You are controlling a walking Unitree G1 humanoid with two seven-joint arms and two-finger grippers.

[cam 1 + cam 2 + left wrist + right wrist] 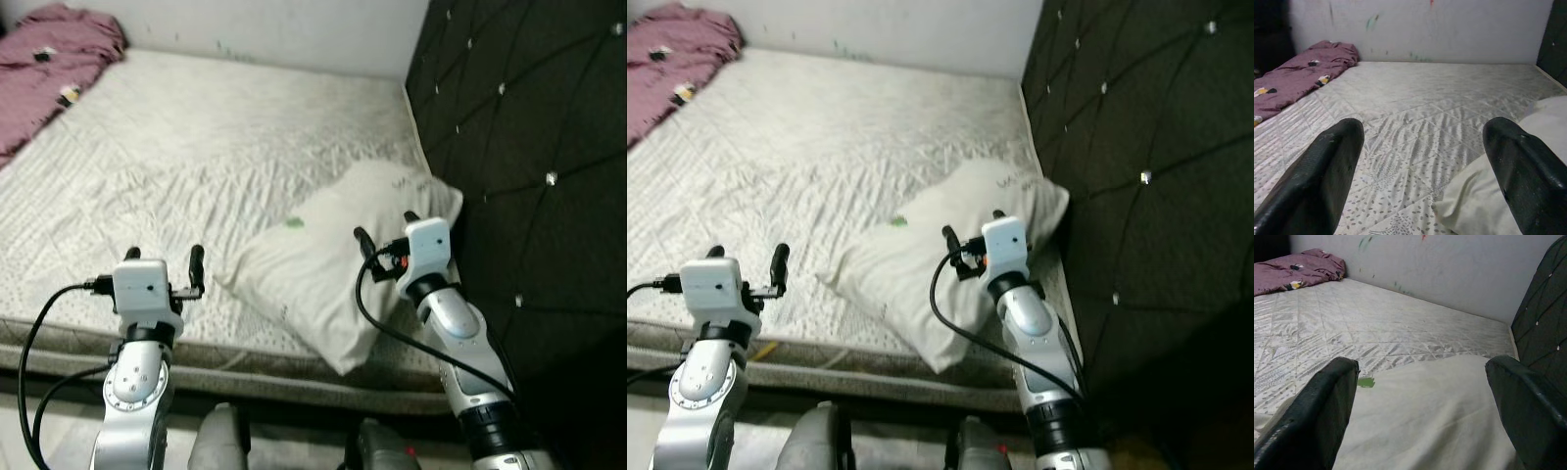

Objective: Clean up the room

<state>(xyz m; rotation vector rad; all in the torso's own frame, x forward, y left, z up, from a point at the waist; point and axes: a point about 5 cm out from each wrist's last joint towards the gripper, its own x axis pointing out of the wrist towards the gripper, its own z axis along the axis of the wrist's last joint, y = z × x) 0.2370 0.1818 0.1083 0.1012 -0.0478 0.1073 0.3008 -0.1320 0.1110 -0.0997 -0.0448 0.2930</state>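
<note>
Pillow (pixel 333 259) lies askew at the bed (pixel 196 157) corner by the headboard (pixel 529 147), so bring your right hand (pixel 385 227), fingers spread above it, down around its edge, left hand (pixel 165 260) also spread, nearby over the mattress, ready to help.

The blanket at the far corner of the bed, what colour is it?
Dusty purple blanket, clearest in the left wrist view.
</note>
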